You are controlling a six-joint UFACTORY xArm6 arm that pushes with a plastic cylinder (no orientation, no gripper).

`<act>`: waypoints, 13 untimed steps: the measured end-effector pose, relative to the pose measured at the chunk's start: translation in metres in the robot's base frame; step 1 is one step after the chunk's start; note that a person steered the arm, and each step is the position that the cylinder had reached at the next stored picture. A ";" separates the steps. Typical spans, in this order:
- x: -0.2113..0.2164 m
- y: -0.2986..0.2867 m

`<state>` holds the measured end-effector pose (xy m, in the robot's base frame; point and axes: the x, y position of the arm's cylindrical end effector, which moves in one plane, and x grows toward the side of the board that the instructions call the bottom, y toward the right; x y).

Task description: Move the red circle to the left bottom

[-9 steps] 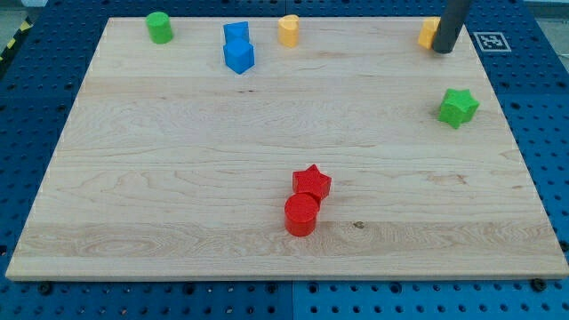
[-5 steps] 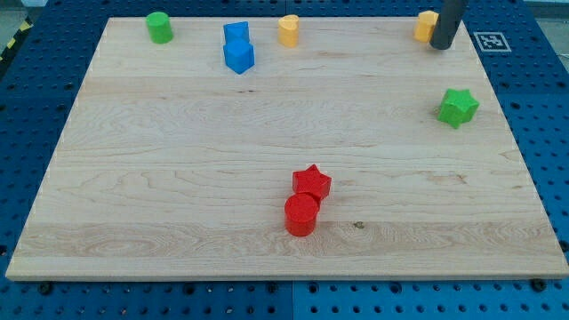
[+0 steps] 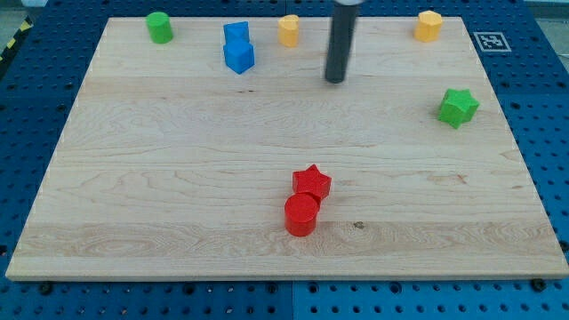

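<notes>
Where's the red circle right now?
The red circle sits low on the board, just right of centre, touching the red star above it; my tip is far off, near the view's top.

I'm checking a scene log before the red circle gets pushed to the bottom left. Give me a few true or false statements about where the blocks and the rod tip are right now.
1. The red circle touches the red star. True.
2. My tip is pressed against the red circle. False: it is apart, well toward the view's top, between the two yellow blocks.
3. The green star sits near the board's right edge. True.
4. The two blue blocks lie at the view's bottom left. False: they are near the top edge, left of centre.
5. The green cylinder is at the top left. True.
</notes>
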<state>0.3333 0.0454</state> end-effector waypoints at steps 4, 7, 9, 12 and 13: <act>-0.004 -0.031; 0.126 0.010; 0.197 0.066; 0.215 -0.003; 0.215 -0.018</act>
<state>0.5486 0.0273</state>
